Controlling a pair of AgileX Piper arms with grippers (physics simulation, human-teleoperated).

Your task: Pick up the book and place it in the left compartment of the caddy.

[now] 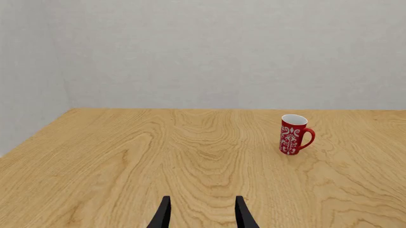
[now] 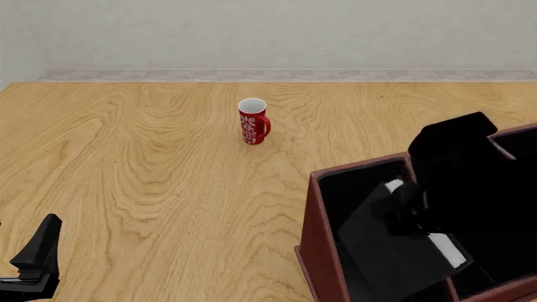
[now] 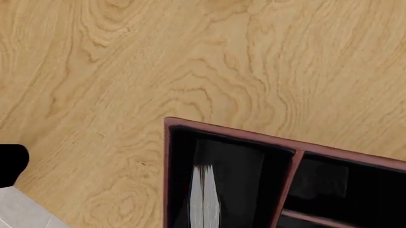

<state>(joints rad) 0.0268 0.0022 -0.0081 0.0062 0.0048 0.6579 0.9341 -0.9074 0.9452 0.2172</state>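
The caddy (image 2: pixel 321 242) stands at the near right of the table, and its rim also shows in the right wrist view (image 3: pixel 228 132). The black book (image 2: pixel 381 248) leans tilted inside the left compartment (image 2: pixel 353 189), white page edges showing. In the right wrist view the page edges (image 3: pixel 204 199) stand in that same bay (image 3: pixel 244 171). My right gripper (image 2: pixel 409 220) hangs over the book, black against black, so I cannot tell whether it holds it. My left gripper (image 1: pixel 199 206) is open and empty, low at the near left (image 2: pixel 38 251).
A tall red mug (image 2: pixel 251 122) with a white pattern stands upright at mid-table, far from the caddy, and shows ahead of the left gripper (image 1: pixel 293 135). Smaller divided bays (image 3: pixel 330 185) lie to the right of the left compartment. A wall backs the table.
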